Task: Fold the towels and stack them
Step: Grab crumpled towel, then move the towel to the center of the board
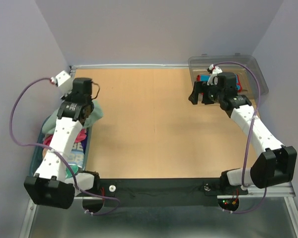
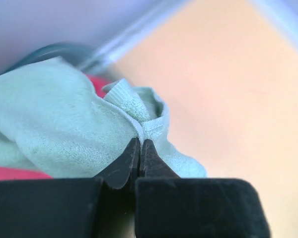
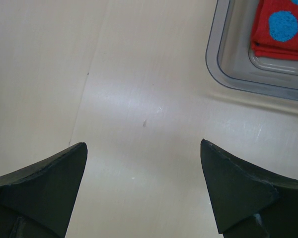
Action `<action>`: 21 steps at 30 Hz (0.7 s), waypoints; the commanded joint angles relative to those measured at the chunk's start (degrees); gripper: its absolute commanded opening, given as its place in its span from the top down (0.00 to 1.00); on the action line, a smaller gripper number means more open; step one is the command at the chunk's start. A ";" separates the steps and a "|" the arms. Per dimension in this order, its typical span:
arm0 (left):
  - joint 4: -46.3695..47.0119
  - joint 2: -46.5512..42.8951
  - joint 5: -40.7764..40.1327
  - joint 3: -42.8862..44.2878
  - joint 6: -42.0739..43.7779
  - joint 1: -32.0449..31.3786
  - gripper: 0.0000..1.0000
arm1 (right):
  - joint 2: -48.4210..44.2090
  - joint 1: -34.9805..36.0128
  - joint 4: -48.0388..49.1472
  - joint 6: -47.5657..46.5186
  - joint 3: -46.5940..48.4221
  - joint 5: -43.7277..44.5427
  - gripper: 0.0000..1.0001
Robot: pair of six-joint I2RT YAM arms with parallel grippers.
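Observation:
A teal towel [image 2: 54, 124] is being lifted off the towel pile at the table's left edge, and my left gripper [image 2: 140, 141] is shut on a bunched fold of it. From above, that towel [image 1: 97, 113] spills past the tub's far end, with the left wrist [image 1: 81, 94] right over it and hiding the fingers. A magenta towel [image 2: 5, 174] shows underneath, and a towel with printed lettering lies beside the arm. My right gripper [image 3: 144, 148] hangs open over bare table, nothing between its fingers [image 1: 198, 94].
The blue-rimmed tub [image 1: 36, 154] holding the pile sits at the near left. A clear grey plastic bin [image 3: 223, 67] stands at the far right [image 1: 253, 69], with a red cloth with blue dots [image 3: 280, 25] folded inside. Walls close off the left, back and right.

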 commanded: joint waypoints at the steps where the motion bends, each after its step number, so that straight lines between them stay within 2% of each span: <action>1: -1.26 2.27 -2.91 15.70 -3.20 -16.63 1.00 | -2.85 0.29 2.59 0.36 -0.05 -0.30 0.00; 2: -1.45 3.33 -3.70 18.25 -3.64 -22.15 1.00 | -3.29 0.29 2.59 0.53 -0.14 -0.22 0.00; 3: -2.32 5.08 -4.32 23.23 -4.00 -25.42 1.00 | -3.73 0.29 2.59 0.71 -0.14 -0.13 0.00; 5: -2.42 6.76 -5.55 27.66 -4.53 -30.79 1.00 | -4.69 0.29 2.59 0.97 -0.32 0.05 0.00; 6: -1.81 8.07 -5.46 30.98 -4.44 -36.13 1.00 | -5.57 0.20 2.50 1.06 -0.49 0.31 0.00; 8: -0.32 9.14 -5.55 32.77 -3.31 -41.51 1.00 | -6.89 0.29 2.41 1.24 -0.75 1.27 0.00; 9: 1.69 9.49 -5.29 32.60 -2.86 -45.89 1.00 | -8.29 0.20 2.41 1.32 -1.10 2.50 0.00; 11: 3.38 9.93 -4.85 30.59 -2.77 -50.13 0.99 | -9.44 0.29 2.06 1.50 -1.55 3.56 0.00; 12: 4.60 9.67 -4.50 26.40 -2.94 -52.07 0.93 | -10.32 0.20 1.80 1.50 -1.90 4.26 0.00; 13: 7.31 9.15 -4.24 23.58 -3.64 -56.35 0.71 | -11.63 0.20 1.71 1.59 -2.77 4.36 0.00; 15: 10.66 7.92 -2.23 14.73 -7.66 -62.16 0.55 | -12.95 0.29 1.10 1.41 -4.09 3.83 0.00; 16: 11.90 7.56 -1.08 11.71 -8.82 -64.28 0.42 | -14.09 0.29 0.75 1.50 -4.70 3.74 0.00; 19: 14.27 6.51 -1.42 1.53 -14.44 -73.58 0.20 | -15.33 0.29 -0.66 1.85 -6.81 2.17 0.00; 20: 14.02 5.98 -1.68 -2.08 -17.50 -75.27 0.19 | -15.77 0.29 -1.01 1.94 -7.43 -0.02 0.00; 21: 14.02 5.98 -1.68 -2.12 -17.53 -76.86 0.18 | -15.69 0.29 -1.28 2.20 -8.22 -0.04 0.00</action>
